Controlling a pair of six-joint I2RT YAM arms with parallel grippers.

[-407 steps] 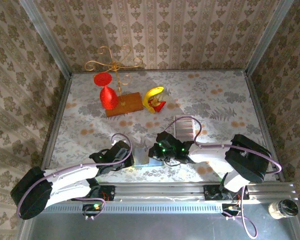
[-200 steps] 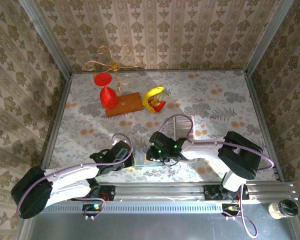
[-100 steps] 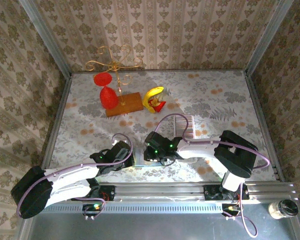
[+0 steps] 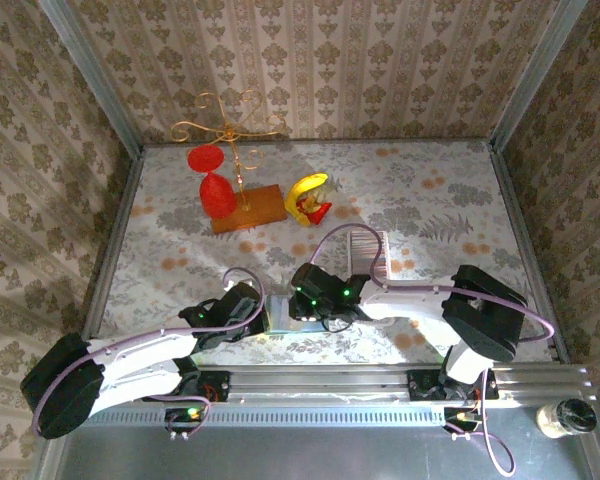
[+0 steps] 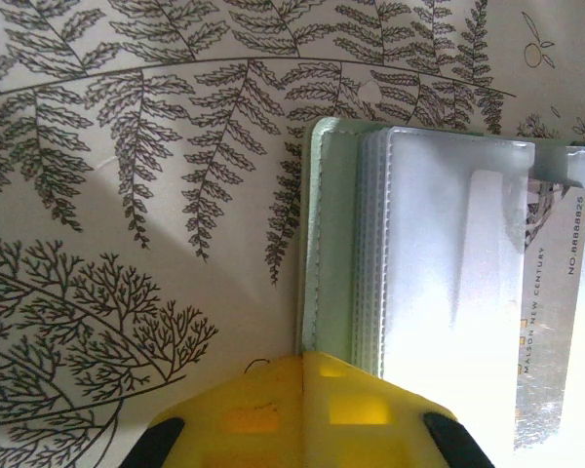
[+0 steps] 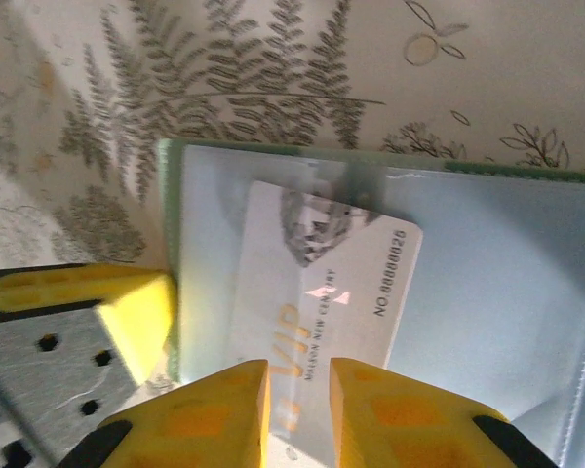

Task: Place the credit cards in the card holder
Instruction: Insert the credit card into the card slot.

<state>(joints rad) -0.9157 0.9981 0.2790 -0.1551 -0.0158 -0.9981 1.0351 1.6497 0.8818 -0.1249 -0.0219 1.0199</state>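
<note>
Credit cards [image 4: 368, 258] are barely started on, as I judge it: nearly all of them sit in their long ribbed strip, beyond the card holder [image 4: 280, 308] and to its right. Reading from the left, my left gripper [image 5: 302, 369] has its yellow fingers pressed together at the holder's left edge, seemingly nipping the green cover to hold it open. The holder's bluish-grey inside faces up, with its clear sleeves stacked. Over that inside, my right gripper [image 6: 297, 378] is part open at one card [image 6: 317, 292], a pale VIP card that lies flat against the holder's face. Whether its far end has entered a pocket I cannot tell. At best, then, one card is at the mouth of a sleeve, and the whole strip to the right of the holder is left to do.
</note>
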